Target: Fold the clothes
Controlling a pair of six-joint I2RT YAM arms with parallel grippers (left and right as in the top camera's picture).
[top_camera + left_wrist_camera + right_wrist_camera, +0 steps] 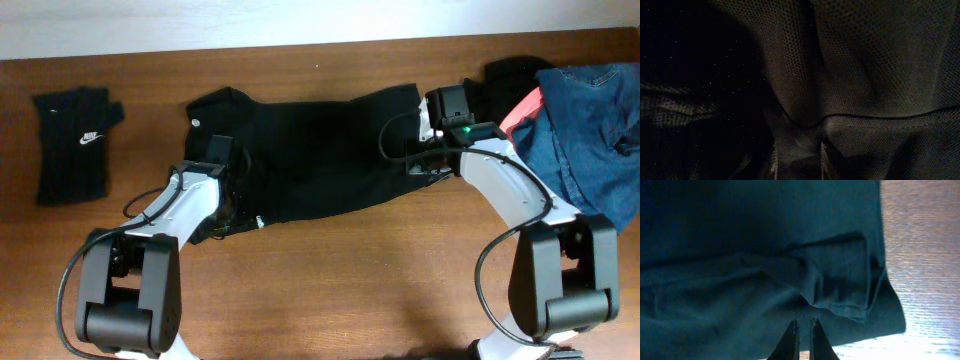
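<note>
A black mesh garment (320, 160) lies spread across the middle of the wooden table. My left gripper (222, 165) sits on its left part. In the left wrist view the dark mesh cloth (865, 60) fills the frame, and a bunched fold runs down between my left gripper's fingers (797, 162), which are partly open. My right gripper (425, 150) is at the garment's right edge. In the right wrist view its fingers (803, 335) are nearly together above the cloth's hem (840, 270), beside bare wood.
A folded black garment with a white logo (75, 145) lies at the far left. A pile at the back right holds blue jeans (590, 130), a red item (522, 112) and another black piece (510, 78). Bare wooden table (350, 290) lies in front.
</note>
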